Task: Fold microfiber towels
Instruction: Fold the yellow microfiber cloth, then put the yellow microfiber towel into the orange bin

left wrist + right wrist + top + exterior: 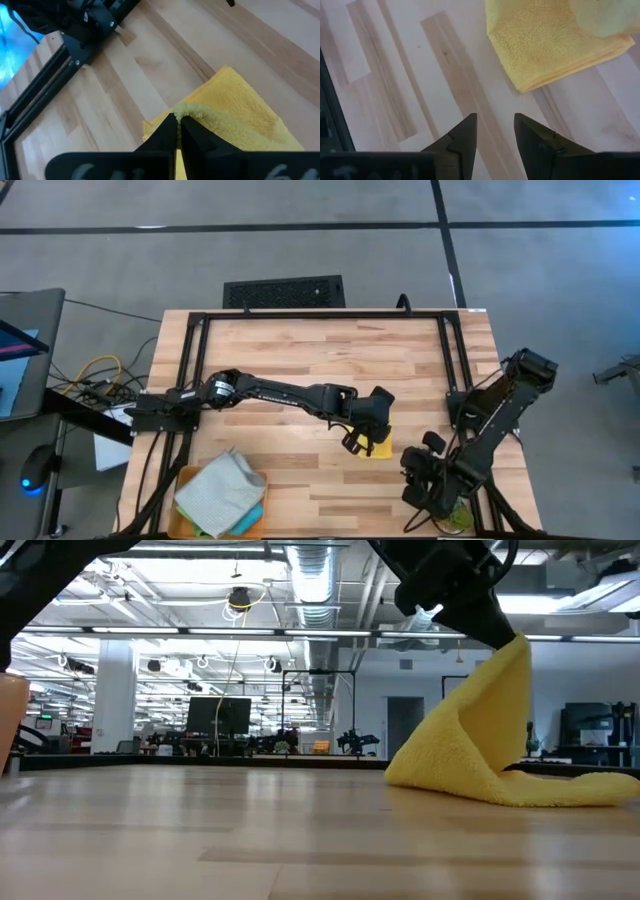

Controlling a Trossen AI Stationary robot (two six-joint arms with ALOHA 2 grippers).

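The wooden table [300, 370] carries the yellow towel [381, 448] at 4 o'clock from its centre. The left gripper [178, 125] is clamped on 1 lifted edge of it. The right gripper [495, 131] waits with fingers parted at 5 o'clock. Risk: the pinch looks shallow, so the edge may slip out and the fold collapse.

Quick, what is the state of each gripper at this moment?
Left gripper: closed on the yellow towel, lifting one edge.
Right gripper: open, holding nothing.
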